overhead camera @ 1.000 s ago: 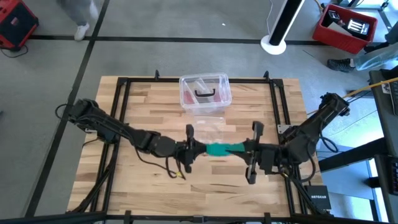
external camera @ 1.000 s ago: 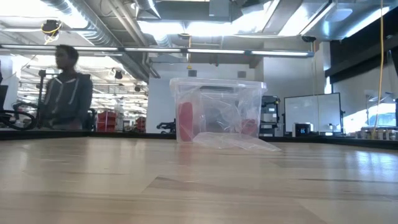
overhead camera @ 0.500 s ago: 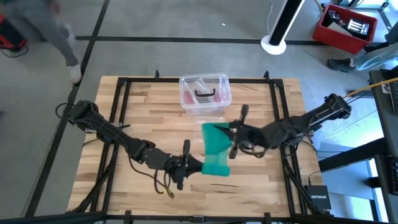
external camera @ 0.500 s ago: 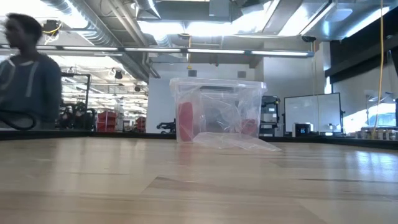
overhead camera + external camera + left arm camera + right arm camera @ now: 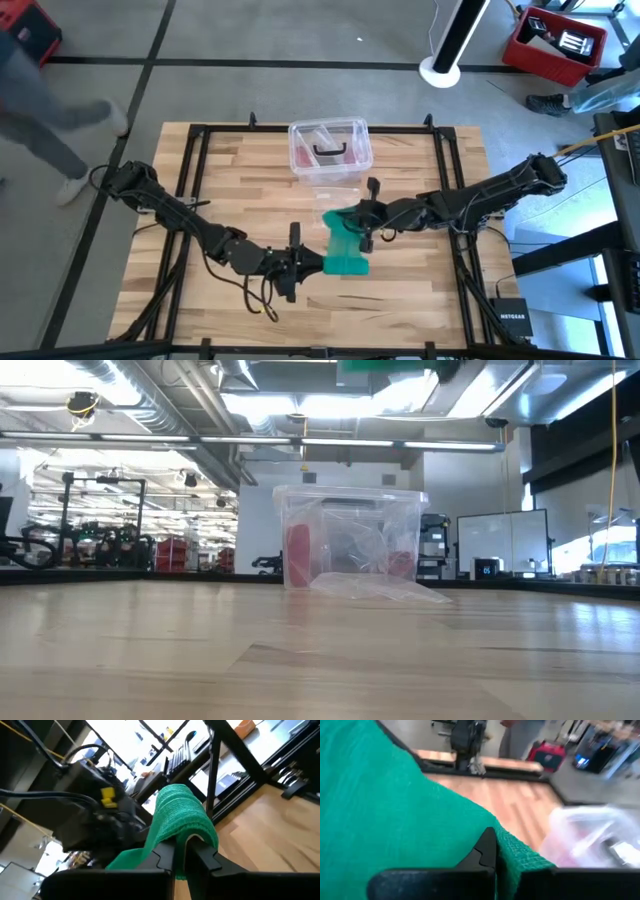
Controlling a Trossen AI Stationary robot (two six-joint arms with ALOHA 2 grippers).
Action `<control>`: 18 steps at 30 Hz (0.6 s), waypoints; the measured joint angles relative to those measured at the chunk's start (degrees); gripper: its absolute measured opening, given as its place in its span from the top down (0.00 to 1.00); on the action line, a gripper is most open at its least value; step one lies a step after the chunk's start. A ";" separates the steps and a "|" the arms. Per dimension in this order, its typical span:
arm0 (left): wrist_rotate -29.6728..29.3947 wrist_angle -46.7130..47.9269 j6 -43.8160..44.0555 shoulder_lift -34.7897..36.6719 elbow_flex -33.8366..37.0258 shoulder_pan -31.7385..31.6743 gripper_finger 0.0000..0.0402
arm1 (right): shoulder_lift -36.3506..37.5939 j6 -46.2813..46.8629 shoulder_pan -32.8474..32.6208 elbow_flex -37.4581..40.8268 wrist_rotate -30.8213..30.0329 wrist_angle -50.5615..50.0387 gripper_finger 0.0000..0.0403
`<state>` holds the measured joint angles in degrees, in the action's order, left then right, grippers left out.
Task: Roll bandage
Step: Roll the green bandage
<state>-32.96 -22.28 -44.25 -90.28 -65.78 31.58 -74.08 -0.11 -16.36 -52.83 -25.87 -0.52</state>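
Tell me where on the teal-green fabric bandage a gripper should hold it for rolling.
At its narrow ends, as now: the teal-green fabric bandage hangs as a flat band above the wooden table. The left gripper pinches the near end from the left, the right gripper the far end from the right. Gripping edge-on probably suits such thin fabric.

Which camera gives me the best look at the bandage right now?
The high view: the whole bandage shows, stretched between the left hand and the right hand. Each wrist view shows only the end in that hand's grip. The low view catches just a green sliver at its top edge.
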 joint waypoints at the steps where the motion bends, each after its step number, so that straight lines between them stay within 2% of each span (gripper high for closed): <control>1: -0.03 0.32 0.02 0.02 -0.02 -0.30 0.96 | 0.00 1.40 0.00 0.95 0.78 0.50 0.99; 9: 0.36 6.39 7.56 -0.18 -0.10 -2.84 0.96 | -0.13 10.79 0.49 5.06 3.00 0.33 0.92; 13: 0.23 10.21 14.80 -0.49 -0.11 -2.89 0.96 | -0.13 16.02 2.07 6.30 5.98 -0.28 0.80; 18: 0.06 11.25 21.56 -4.04 -0.12 -3.07 0.96 | -0.13 19.64 3.49 8.50 6.65 0.00 0.62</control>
<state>-32.91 -11.04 -22.69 -94.31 -65.90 28.51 -74.22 19.53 -12.87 -44.33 -19.22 -0.51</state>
